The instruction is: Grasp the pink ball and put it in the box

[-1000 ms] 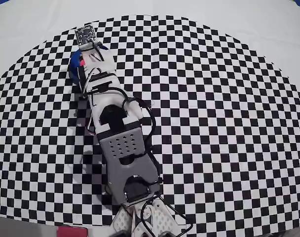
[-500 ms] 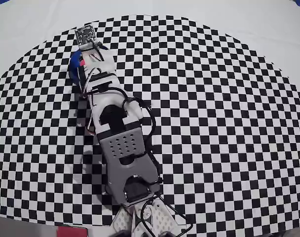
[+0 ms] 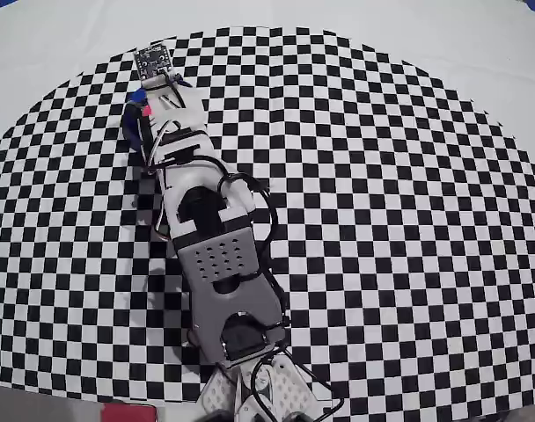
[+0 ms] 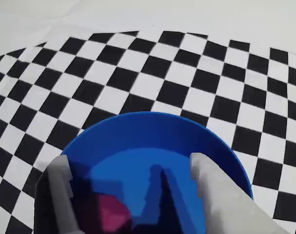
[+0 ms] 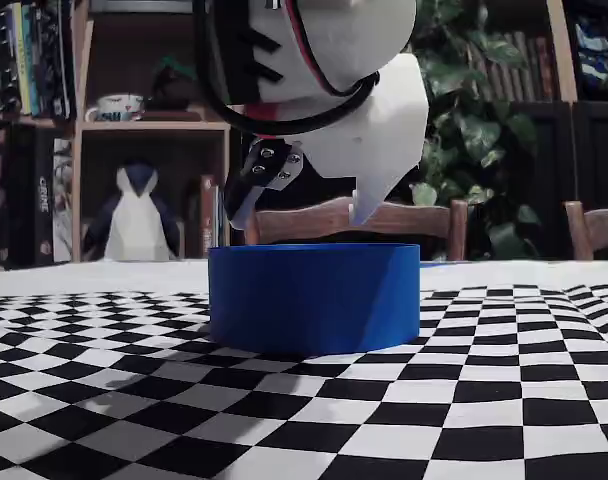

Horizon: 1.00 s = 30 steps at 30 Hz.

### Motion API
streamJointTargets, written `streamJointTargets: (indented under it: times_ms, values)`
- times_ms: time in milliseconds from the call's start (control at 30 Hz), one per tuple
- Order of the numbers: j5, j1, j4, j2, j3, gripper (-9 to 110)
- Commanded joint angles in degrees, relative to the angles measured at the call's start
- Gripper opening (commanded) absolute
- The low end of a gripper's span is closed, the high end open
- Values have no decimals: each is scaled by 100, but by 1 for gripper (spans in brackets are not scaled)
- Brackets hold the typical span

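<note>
In the wrist view the claw (image 4: 133,195) hangs spread wide over the box (image 4: 153,131), gripping nothing. The pink ball (image 4: 111,214) lies between the fingers, apparently on the blue floor, though the frame edge cuts it off. Beyond, the checkered cloth (image 4: 153,83) runs on. The drop looks done; only pulling the arm away is left.

Overhead view: straight down on the checkered bench (image 3: 408,220), arm base at the bottom edge, whole arm in frame. Wrist view: rides the arm, close, tilted down past the fingers (image 4: 211,187) into the box (image 4: 153,134). Fixed view: bench level, very near the box (image 5: 314,295), facing a bookshelf (image 5: 104,120). All three share the box.
</note>
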<state>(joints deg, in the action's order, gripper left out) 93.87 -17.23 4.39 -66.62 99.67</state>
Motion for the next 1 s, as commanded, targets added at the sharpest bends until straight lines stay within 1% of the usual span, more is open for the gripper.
streamJointTargets:
  times_ms: [0,233,367,433,467,700,833,900,933,967]
  values:
    - [-53,79,123,-272,-237,28]
    - [-149,202,132,-738,-132,27]
    - [-325,316,132,-1248,185,9]
    - [-466,413,132,-1608,439,3]
    - [-510,457,132,-1758,562,2]
    - [-1397,905,105,-3059,1485,0]
    - [-2259,1187,167,-3876,2118,0]
    - [-2716,1336,1072,-4421,2988,0]
    - [-3164,1415,1450,-4641,3401,0]
    - [-3480,1503,1556,-4887,3753,0]
